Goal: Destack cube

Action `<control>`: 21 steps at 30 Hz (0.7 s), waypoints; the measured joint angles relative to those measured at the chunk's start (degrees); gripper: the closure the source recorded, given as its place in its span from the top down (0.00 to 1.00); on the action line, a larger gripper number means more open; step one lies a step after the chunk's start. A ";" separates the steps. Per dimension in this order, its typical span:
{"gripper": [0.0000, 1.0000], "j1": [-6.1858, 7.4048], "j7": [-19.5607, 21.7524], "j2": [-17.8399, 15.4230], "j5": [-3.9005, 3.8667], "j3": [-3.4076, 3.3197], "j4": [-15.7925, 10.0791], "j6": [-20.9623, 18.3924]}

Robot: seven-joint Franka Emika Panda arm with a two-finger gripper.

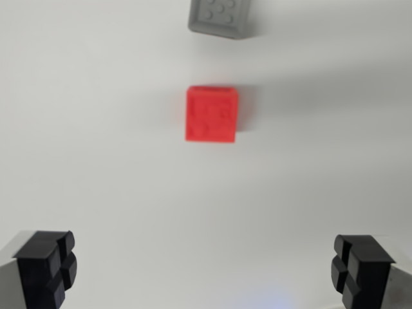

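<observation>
A red studded cube (212,114) sits on the white surface, upper centre of the wrist view. A grey studded cube (219,17) lies beyond it at the top edge, partly cut off, apart from the red one. My gripper (206,270) is open: its two black fingertips (48,267) show in the bottom corners, far apart, with nothing between them. Both cubes lie well ahead of the fingertips. The picture is slightly blurred.
The white tabletop (96,161) fills the view around the cubes. A faint bluish glow (267,302) shows on the surface at the bottom edge.
</observation>
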 joint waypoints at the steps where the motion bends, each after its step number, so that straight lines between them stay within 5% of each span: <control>1: 1.00 0.00 -0.01 -0.18 0.00 -0.01 0.19 -0.39; 21: 1.00 0.00 -0.04 -1.13 0.01 -0.10 1.54 -2.75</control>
